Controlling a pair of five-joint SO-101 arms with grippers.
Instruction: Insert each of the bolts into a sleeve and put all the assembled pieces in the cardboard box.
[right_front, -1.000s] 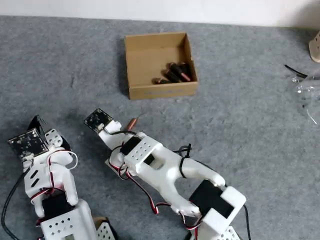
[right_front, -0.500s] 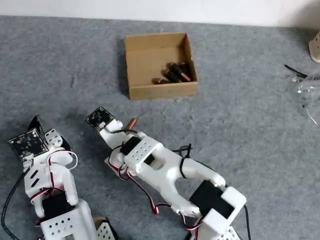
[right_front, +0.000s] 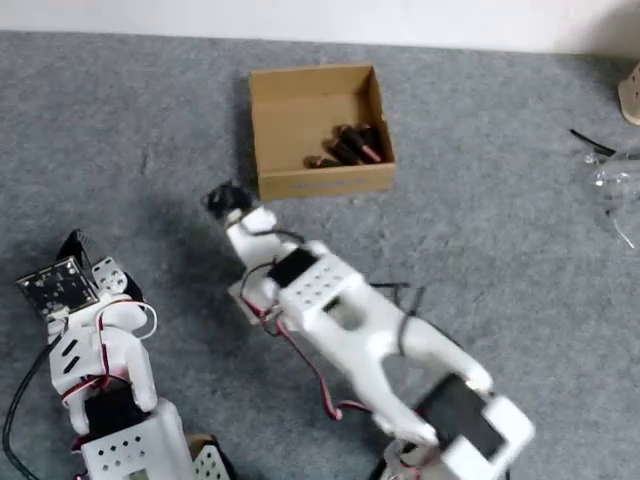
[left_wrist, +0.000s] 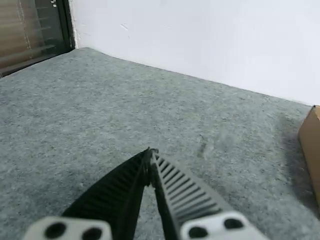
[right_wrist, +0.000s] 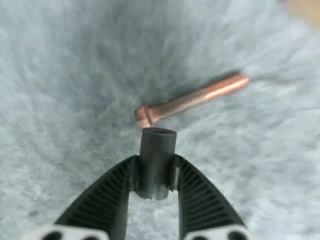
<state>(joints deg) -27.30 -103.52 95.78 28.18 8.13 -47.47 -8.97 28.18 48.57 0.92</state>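
Observation:
My right gripper (right_wrist: 156, 164) is shut on a short black sleeve (right_wrist: 157, 148) that stands up between its fingers. Just beyond the sleeve's open end a copper bolt (right_wrist: 192, 100) lies on the grey carpet, its head nearest the sleeve. From above, the right gripper (right_front: 224, 199) hangs close to the front left corner of the cardboard box (right_front: 268, 110). Several dark assembled pieces (right_front: 350, 146) lie in the box's right half. My left gripper (left_wrist: 150, 153) is shut and holds nothing; its arm (right_front: 75, 290) sits at the lower left.
A corner of the cardboard box (left_wrist: 312, 145) shows at the edge of the left wrist view. Clear plastic and a black wire (right_front: 605, 165) lie at the far right, with a beige object (right_front: 630, 92) behind them. A white wall bounds the carpet at the back.
The right arm has swung toward the box, carrying the sleeve; its gripper now sits near the box's front left corner. The bolt is now covered by the arm from above. The left arm is still.

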